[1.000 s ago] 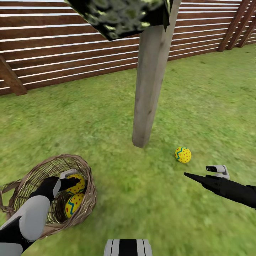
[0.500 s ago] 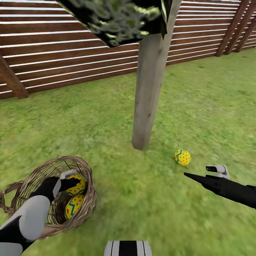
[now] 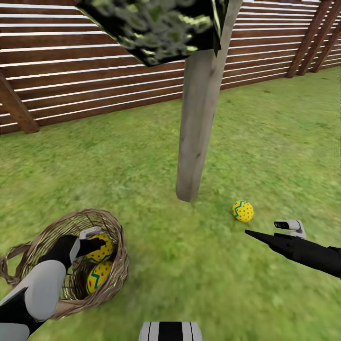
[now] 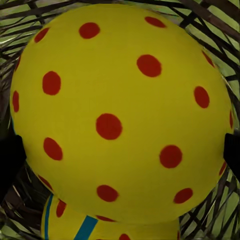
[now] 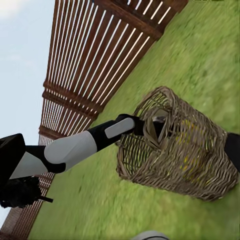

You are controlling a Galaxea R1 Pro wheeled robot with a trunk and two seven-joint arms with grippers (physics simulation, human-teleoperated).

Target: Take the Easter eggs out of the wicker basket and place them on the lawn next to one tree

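Note:
The wicker basket [image 3: 113, 265] lies on the lawn [image 3: 199, 274] at my lower left. My left gripper [image 3: 98, 246] reaches inside it, shut on a yellow red-dotted egg [image 4: 120, 115], with dark fingertips [image 4: 10, 160] at both of the egg's sides. A second egg [image 3: 98, 277] with a blue zigzag lies under it in the basket. A third egg [image 3: 243, 211] rests on the grass just right of the tree trunk [image 3: 194, 137]. My right gripper [image 3: 250, 232] hovers low, a little in front of that egg, open and holding nothing.
A brown slatted fence [image 3: 94, 80] runs across the back, with a slanted post [image 3: 19, 111] at the left. The tree's dark speckled foliage [image 3: 156, 26] hangs overhead. Open grass lies between the basket and the trunk. In the right wrist view, the basket [image 5: 175, 150] shows with my left arm [image 5: 75, 147] reaching in.
The whole picture has slid down slightly, so the camera moved. Both arms hold the same pose, and the red-dotted egg stays between the left fingers.

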